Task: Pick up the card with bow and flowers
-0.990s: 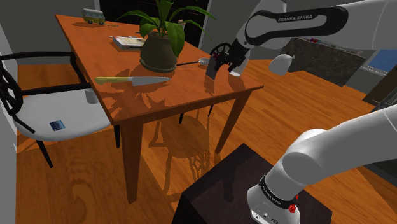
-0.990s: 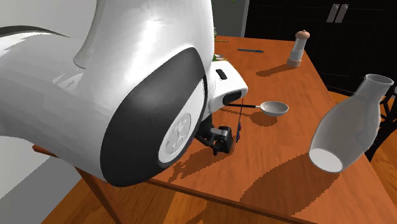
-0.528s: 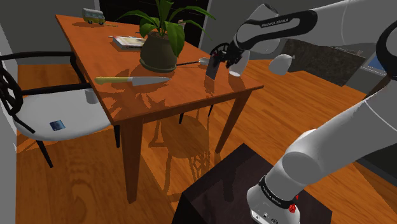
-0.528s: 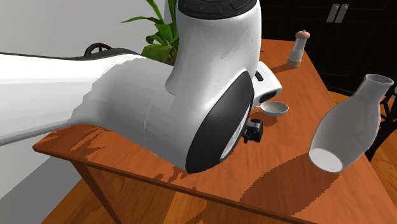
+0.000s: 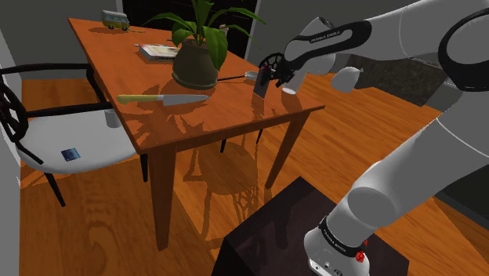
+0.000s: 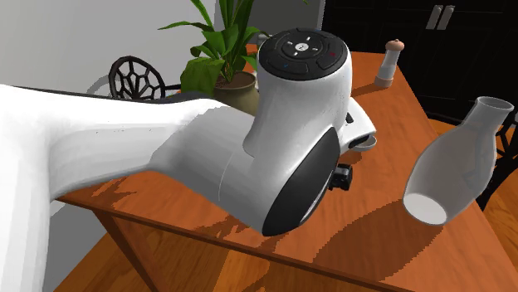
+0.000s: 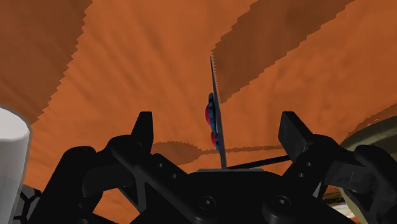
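So the gripper is down low over the wooden table, off to the shoulder view's right of the potted plant, near the table corner on that side. The fingers are spread wide apart. The card stands upright in the gap between them, seen edge-on from the wrist view as a thin sliver with a bit of blue and red sticking out on one face. Neither finger touches it, so it's not held, just bracketed. In the shoulder view the card looks like a plain grey slip standing on the tabletop, about level with the plant's pot and well out from under its leaves. A spoon lies between the pot and the card. There's a white vase just past the card on the side away from the plant. It's standing straight. On the plant's near side, toward the shoulder camera, a knife lies flat on the table. Behind the plant there's a book, and farther back from it a little toy van at the far corner. A pepper mill stands on the table well apart from the plant.
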